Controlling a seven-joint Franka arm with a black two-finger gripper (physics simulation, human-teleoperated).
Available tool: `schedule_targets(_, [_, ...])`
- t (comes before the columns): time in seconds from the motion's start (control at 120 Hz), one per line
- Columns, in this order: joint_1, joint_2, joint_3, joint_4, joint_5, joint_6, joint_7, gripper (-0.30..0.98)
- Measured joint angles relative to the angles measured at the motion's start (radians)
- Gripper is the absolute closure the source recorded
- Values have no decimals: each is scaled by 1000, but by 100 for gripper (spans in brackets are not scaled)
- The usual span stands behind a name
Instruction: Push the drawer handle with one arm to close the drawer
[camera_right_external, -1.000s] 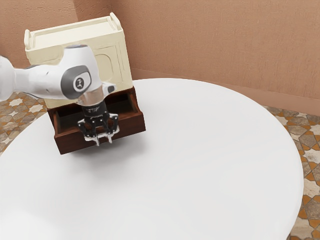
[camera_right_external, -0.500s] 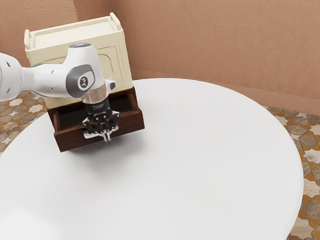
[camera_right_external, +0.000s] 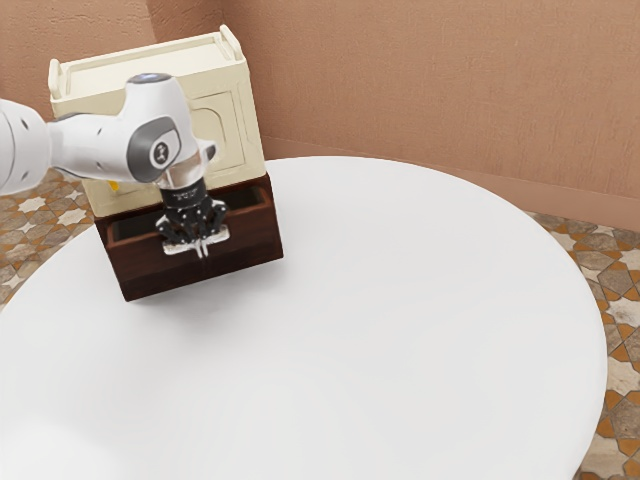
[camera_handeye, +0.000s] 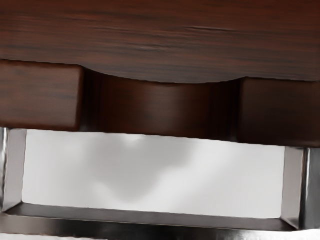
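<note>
The jaws hide part of the drawer (camera_right_external: 250, 243); above them, the arm (camera_right_external: 95, 145) covers some cabinet (camera_right_external: 235, 125). Beyond, a yellow patch (camera_right_external: 114, 185) is too small to identify. Below them, the worktop (camera_right_external: 400, 310) is cut off.

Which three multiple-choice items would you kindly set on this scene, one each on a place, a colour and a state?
1. Where is the hand?
A) Over the floor tiles
B) At the handle of the drawer
C) Against the wall

2. What colour is the cabinet?
A) Cream
B) Blue
C) Black

3. How does the drawer stand?
A) Fully closed
B) Pulled right out and upside down
C) Partly open

Right letters:
1: B, since the exterior view shows the hand right at the silvery handle on the drawer's front.
2: A, since the cabinet's panelled side and top are pale cream above the dark brown drawer.
3: C, since part of the drawer's inside shows from above, out in front of the cabinet.
</note>
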Motion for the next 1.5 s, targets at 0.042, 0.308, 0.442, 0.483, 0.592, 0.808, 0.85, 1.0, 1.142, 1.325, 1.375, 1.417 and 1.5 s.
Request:
schedule_targets(0.042, [2,3,5,4,9,7,-3,76])
schedule_targets(0.308, [11,43,17,32,50,49,-18,76])
schedule_targets(0.442, [23,68,17,61,56,71,-23,76])
schedule_targets(0.483, [25,74,17,67,60,79,-24,76])
schedule_targets(0.592, [30,85,17,85,86,96,-28,76])
schedule_targets(0.808, [33,91,14,88,155,111,-35,76])
schedule_targets(0.85, [35,93,14,88,161,115,-36,76])
schedule_targets(1.0, [42,107,15,95,171,134,-39,76])
schedule_targets(1.142, [40,113,8,99,179,145,-39,76])
schedule_targets(1.325, [32,13,-142,-20,107,125,-66,75])
schedule_targets(1.375, [-5,-67,-156,-35,86,80,-72,71])
schedule_targets(1.417, [-51,-129,-159,-36,73,33,-70,64])
schedule_targets(1.5, [-149,-196,-148,9,51,-66,-59,45])
